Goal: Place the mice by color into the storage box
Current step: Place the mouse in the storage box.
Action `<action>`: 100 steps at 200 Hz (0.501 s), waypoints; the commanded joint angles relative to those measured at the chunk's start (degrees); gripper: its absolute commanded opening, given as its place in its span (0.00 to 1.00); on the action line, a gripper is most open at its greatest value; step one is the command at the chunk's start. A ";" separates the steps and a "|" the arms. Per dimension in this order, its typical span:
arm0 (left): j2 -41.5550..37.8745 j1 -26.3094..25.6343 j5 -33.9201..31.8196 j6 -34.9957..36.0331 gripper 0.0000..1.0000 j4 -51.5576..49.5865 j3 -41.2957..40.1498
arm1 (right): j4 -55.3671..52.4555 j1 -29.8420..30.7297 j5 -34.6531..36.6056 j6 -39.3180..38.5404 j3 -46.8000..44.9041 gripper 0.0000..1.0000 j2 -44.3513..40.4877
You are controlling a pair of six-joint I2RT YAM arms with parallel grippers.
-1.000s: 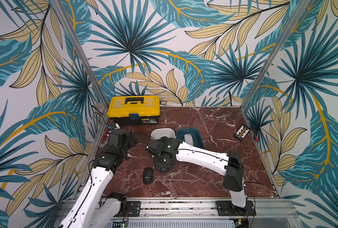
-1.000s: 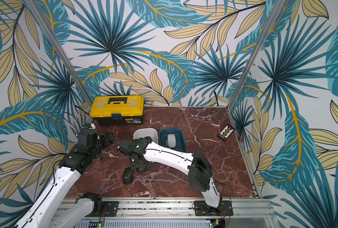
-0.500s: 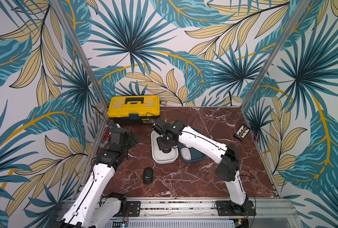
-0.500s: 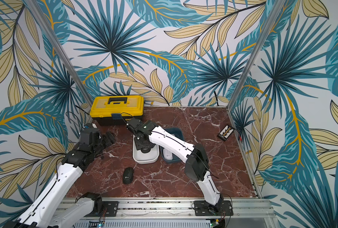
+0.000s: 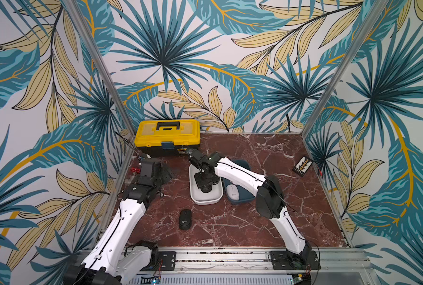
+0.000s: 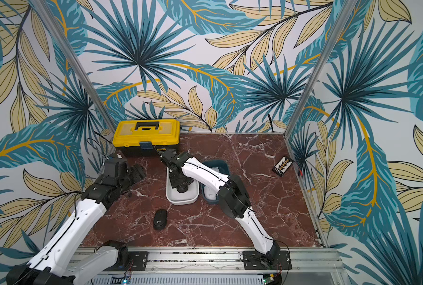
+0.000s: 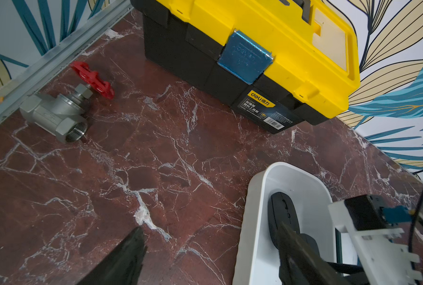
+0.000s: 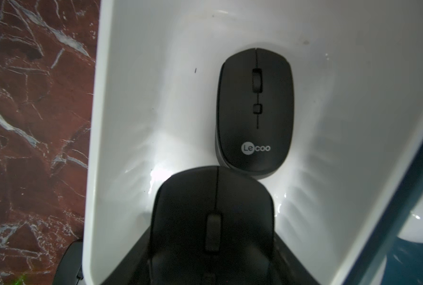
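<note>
You've got a black mouse low in frame and a black, white-logoed mouse above it against the white bin, a white mouse in the dark teal bin, yellow-and-black toolbox, red-brown white-veined marble table.

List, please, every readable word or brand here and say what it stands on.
"Lecoo": black mouse lying in the white bin.
"deli": label on the yellow toolbox.
Smaller print and barcode on that label: too small to read.
Round logo on the loose mouse: too small to read.
</note>
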 commanded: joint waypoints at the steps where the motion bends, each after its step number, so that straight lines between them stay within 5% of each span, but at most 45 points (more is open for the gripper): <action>1: 0.37 0.50 -0.51 -0.13 0.86 -0.73 3.61 | 0.89 0.10 -1.59 -0.51 0.91 0.48 1.88; 56: 2.14 0.49 -0.48 0.04 0.86 -1.02 4.84 | 1.20 0.01 -3.77 -0.77 1.99 0.49 4.96; 100: 2.91 0.49 0.00 0.13 0.86 -0.58 5.11 | 0.48 0.01 -4.54 -0.59 3.36 0.61 5.89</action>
